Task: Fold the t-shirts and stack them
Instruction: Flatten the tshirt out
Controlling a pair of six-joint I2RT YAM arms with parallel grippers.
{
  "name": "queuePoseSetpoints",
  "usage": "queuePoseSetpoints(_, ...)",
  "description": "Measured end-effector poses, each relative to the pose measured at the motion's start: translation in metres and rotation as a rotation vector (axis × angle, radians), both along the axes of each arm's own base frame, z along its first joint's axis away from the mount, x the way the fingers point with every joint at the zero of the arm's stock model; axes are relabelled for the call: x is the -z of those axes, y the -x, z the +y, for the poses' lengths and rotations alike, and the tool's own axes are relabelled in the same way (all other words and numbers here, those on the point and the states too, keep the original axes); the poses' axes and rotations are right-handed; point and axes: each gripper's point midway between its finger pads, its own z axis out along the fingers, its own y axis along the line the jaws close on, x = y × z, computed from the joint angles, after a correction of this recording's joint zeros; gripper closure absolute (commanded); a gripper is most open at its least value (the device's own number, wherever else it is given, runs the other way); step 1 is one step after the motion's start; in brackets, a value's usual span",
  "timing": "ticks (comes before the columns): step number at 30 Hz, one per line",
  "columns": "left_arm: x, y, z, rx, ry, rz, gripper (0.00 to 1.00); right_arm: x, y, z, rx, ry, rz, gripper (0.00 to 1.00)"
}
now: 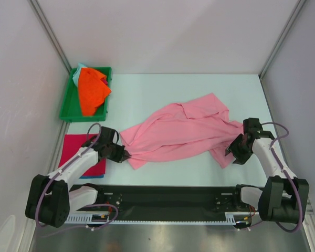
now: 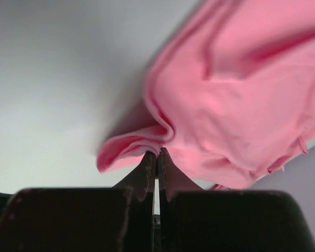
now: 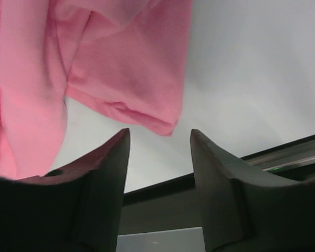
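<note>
Shirt (image 1: pixel 178 131) pink, crumpled mid-surface (image 1: pixel 147 94) | left pincer (image 2: pixel 157 155) clamped on its near-left edge | right pincer (image 3: pixel 160 132) wide, cloth corner just ahead, ungripped | you: pinch that corner, then spread both flat.

Bright, even light with soft shadows (wrist views seem slightly blurred).

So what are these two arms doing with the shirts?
Folding t-shirts. The left gripper is pinched shut on one edge of the crumpled pink t-shirt on the table; the right gripper is open beside its other end, holding nothing. An orange shirt waits in the green tray; a magenta-red shirt lies flat nearby.
</note>
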Motion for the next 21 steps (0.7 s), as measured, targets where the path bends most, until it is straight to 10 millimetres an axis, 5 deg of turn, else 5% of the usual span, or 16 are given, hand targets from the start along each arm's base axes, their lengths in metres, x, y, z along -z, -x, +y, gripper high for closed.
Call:
queuePoseSetpoints(7, -0.051, -0.046, 0.0, 0.111, -0.082, -0.209, 1.0, 0.01, 0.004, -0.01, 0.055, 0.004, 0.044, 0.57)
queuePoseSetpoints(16, -0.033, -0.044, 0.001, 0.232, -0.132, -0.168, 1.0, 0.034, 0.031, 0.009, 0.079, -0.085, 0.138, 0.54)
queuePoseSetpoints(21, -0.035, -0.046, 0.0, 0.254, -0.139, -0.184, 1.0, 0.037, 0.029, 0.019, 0.059, -0.102, 0.128, 0.54)
